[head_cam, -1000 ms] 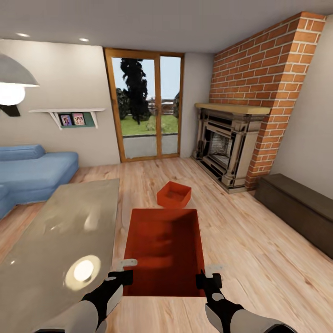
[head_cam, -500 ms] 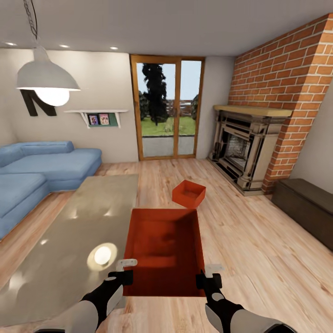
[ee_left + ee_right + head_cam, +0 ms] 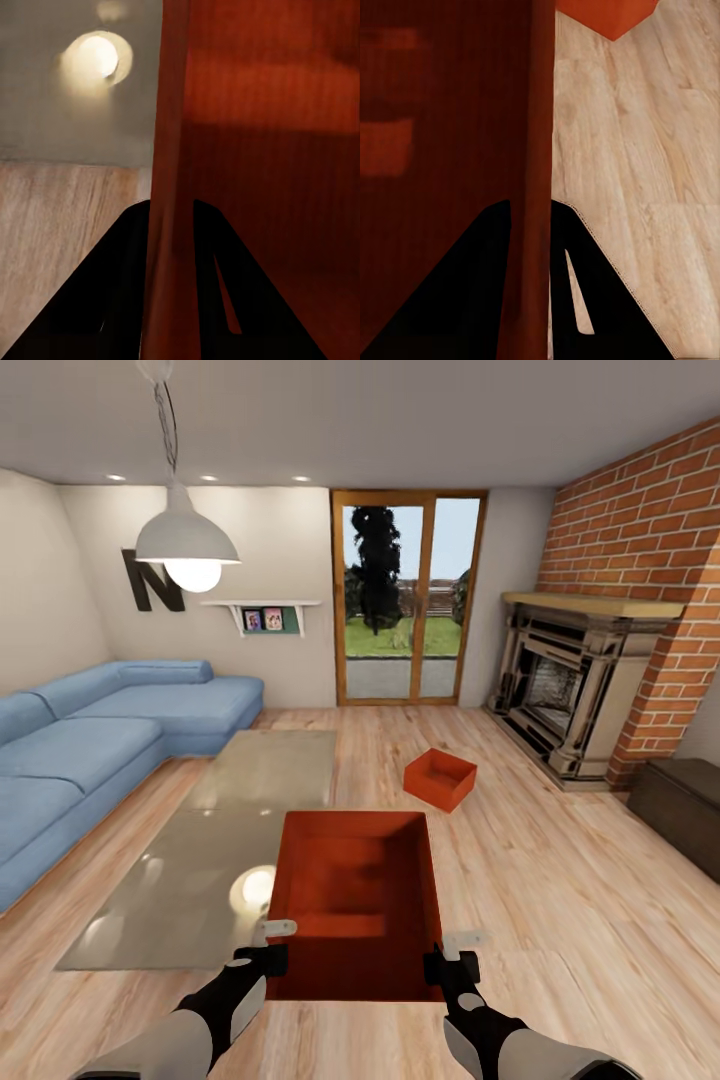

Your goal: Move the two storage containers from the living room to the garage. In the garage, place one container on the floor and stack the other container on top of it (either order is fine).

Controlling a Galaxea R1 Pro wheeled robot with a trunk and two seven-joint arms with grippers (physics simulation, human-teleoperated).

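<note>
Left hand (image 3: 268,950) clamped on the near container's (image 3: 355,895) left wall, right hand (image 3: 452,956) clamped on its right wall — bin held aloft over the wood floor (image 3: 560,920). Looks rigid, light; thin rims suit a two-sided pinch. Second container (image 3: 440,779) sits ahead near the fireplace (image 3: 560,695).

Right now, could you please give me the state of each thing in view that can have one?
Near red-orange open-top storage container: lifted, level, empty, gripped on both side walls.
Far red-orange storage container: on the light wood-plank floor, empty, untouched.
Left hand: shut on the near container's wall.
Right hand: shut on the opposite wall.
White dome pendant lamp: lit.
Wood-framed glass doors: closed.
</note>
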